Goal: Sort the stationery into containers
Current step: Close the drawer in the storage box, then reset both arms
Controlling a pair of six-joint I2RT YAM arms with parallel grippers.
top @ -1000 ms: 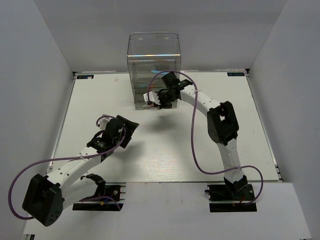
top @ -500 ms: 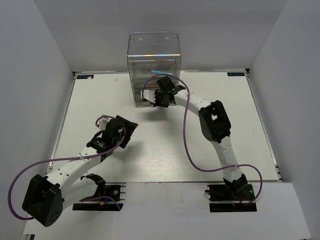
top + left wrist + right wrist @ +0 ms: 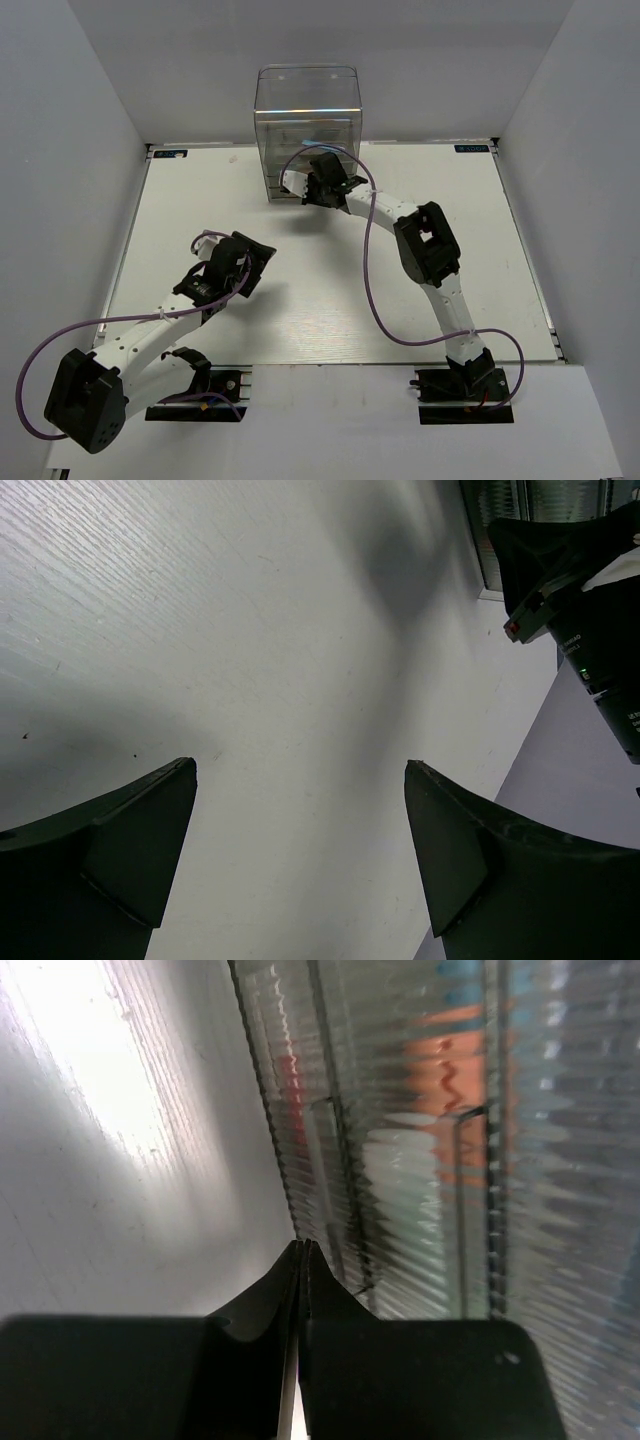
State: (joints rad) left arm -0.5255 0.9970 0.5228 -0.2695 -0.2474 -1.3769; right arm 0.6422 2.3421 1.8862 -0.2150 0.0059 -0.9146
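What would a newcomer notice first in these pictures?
The tall clear drawer unit at the far edge of the table, with red and orange shapes blurred behind its ribbed front. The right gripper, shut, points at its lower drawers; the left gripper stands open above bare table.

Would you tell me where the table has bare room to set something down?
Bare: the right side of the table, between the right arm and the edge; the far left corner beside the drawer unit; the middle, between that arm and the left arm. Crowded: the drawers' front, where the right arm reaches.
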